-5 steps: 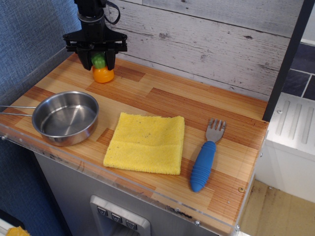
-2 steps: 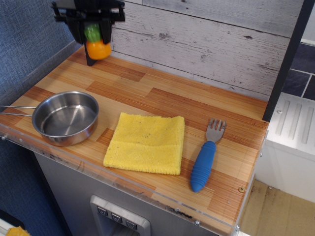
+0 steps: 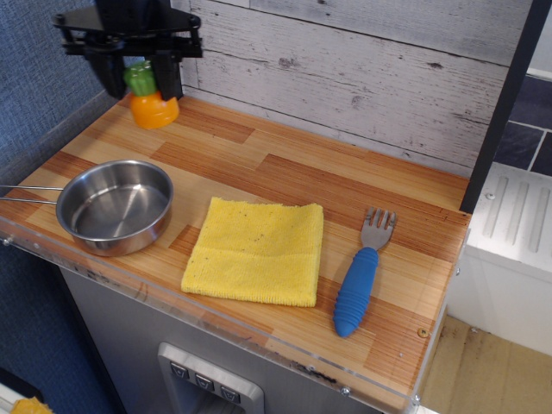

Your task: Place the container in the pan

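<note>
While held up off the counter: the container [image 3: 151, 99], a small orange bottle with a chunky green cap, hangs in the air at the back left corner, tilted a little, with its orange body showing below the fingers.
Gripper: the black gripper [image 3: 141, 76] comes down from the top left of the view, and its two fingers [image 3: 115, 76] pinch the bottle by its green cap, one finger on each side.
Pan: the pan [image 3: 116, 207], round and shiny steel with shallow sides, sits on the front left of the counter, well apart from the bottle and nearer the camera; nothing lies inside it, and its thin handle runs off to the left edge.
Cloth: a folded yellow cloth [image 3: 257, 250] lies flat just right of the pan, near the front edge.
Fork: a fork [image 3: 362, 272] with a ribbed blue handle and grey prongs lies right of the cloth, prongs pointing toward the back wall.
Counter: a wooden counter [image 3: 345, 185] in striped brown planks.
Wall: a whitewashed plank wall [image 3: 362, 60] stands behind it.
</note>
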Available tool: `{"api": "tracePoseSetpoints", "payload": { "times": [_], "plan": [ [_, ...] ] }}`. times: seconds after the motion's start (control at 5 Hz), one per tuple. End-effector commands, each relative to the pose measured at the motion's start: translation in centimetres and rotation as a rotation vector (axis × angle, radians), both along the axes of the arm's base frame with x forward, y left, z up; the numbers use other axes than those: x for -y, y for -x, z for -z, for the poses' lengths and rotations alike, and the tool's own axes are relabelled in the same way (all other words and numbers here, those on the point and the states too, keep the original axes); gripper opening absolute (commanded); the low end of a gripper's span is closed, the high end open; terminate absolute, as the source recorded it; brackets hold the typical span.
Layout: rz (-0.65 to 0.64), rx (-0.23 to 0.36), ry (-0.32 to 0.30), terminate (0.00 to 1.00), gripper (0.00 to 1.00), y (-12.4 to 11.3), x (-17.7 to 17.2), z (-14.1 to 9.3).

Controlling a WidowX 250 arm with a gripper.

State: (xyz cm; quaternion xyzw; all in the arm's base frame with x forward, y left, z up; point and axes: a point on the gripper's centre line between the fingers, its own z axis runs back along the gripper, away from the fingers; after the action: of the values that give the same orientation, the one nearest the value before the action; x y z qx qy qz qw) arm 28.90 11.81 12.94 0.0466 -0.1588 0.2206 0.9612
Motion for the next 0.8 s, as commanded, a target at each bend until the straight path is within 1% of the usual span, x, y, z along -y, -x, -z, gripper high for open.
{"api": "tracePoseSetpoints", "payload": {
  "times": [0.0,0.2,0.4,0.6],
  "plan": [
    [-0.003,0.032,-0.040,0.00,0.00,3.2,-0.4,0.6],
    [-0.010,0.006,-0.050,0.00,0.00,4.1,-1.0,1.8],
    [-0.039,-0.008,-0.055,0.00,0.00,4.0,-1.7,2.9],
    [-0.017,-0.076,-0.064,0.00,0.00,3.8,-1.9,3.9]
  ]
}}
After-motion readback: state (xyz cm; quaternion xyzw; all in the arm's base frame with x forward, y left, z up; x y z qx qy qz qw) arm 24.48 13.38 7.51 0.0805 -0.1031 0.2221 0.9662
